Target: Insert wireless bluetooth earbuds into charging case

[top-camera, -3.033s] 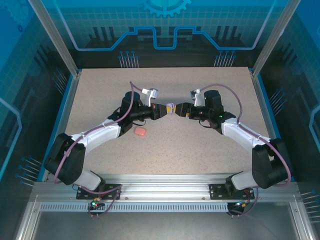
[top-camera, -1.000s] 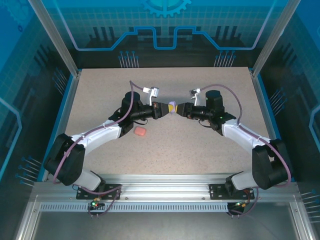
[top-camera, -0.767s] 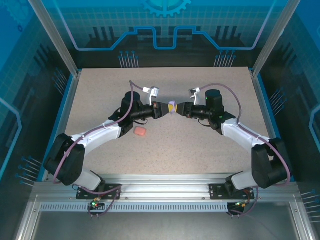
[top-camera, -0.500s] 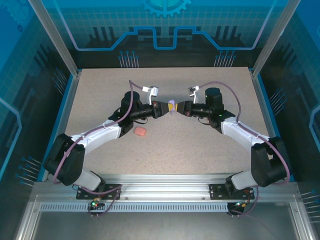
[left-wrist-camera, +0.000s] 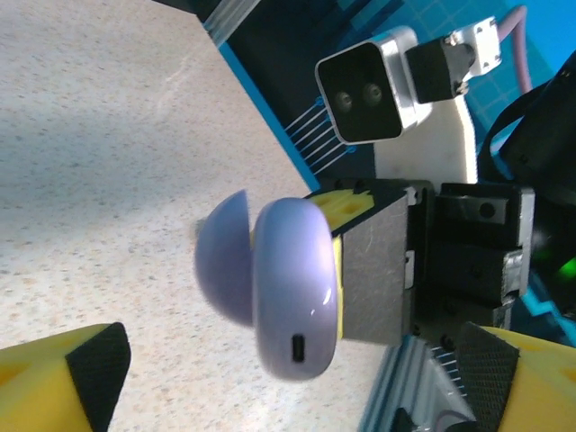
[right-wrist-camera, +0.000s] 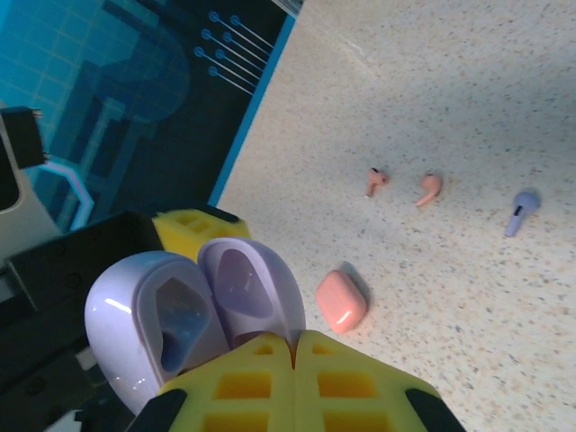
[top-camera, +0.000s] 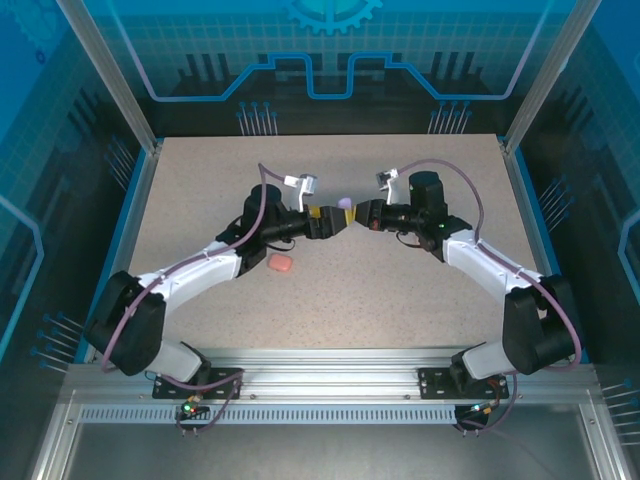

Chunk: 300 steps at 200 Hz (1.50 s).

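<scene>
Speckled beige tabletop (top-camera: 330, 290), blue circuit-print walls (top-camera: 330, 60), aluminium frame rail (top-camera: 330, 365)

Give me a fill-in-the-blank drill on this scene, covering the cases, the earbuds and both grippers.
1. The right gripper is shut on an open charging case whose colour is ____.
2. The left gripper has its jaws ____.
3. The small case lying on the table is ____ in colour.
4. Near the two pink earbuds on the table lies one ____ earbud.

Missing words: purple; open; pink; purple.
</scene>
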Each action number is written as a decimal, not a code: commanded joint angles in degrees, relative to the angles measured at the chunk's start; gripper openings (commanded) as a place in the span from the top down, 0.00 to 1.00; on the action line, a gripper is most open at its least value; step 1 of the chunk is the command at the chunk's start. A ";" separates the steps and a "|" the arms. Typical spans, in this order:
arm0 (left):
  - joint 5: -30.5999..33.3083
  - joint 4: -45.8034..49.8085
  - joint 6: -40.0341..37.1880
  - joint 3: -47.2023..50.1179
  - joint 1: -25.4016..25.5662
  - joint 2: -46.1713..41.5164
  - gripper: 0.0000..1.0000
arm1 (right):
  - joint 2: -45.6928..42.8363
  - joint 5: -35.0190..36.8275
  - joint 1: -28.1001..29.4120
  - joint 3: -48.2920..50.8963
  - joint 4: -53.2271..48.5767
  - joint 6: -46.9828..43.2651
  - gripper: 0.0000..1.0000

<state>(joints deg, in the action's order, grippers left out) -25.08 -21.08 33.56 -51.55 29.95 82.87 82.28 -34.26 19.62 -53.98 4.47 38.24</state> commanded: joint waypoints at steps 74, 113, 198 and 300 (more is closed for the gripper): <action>-11.45 56.49 -32.84 -34.05 -6.22 5.55 0.05 | -0.73 8.29 0.44 -12.14 -22.76 -29.31 1.00; -15.00 67.86 -40.32 -42.54 -6.24 12.28 0.24 | 0.92 7.66 2.65 -17.58 -28.94 -35.19 1.00; -23.70 69.33 -41.39 -45.50 -6.05 17.45 0.44 | 0.81 7.63 4.45 -17.81 -30.75 -36.15 1.00; -24.79 71.96 -43.05 -48.65 -4.82 21.87 0.67 | 2.97 7.78 5.17 -19.50 -31.28 -36.84 1.00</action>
<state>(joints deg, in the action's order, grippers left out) -47.75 49.28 -7.97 -97.93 24.97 104.20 84.51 -26.33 24.05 -71.53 -25.98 2.46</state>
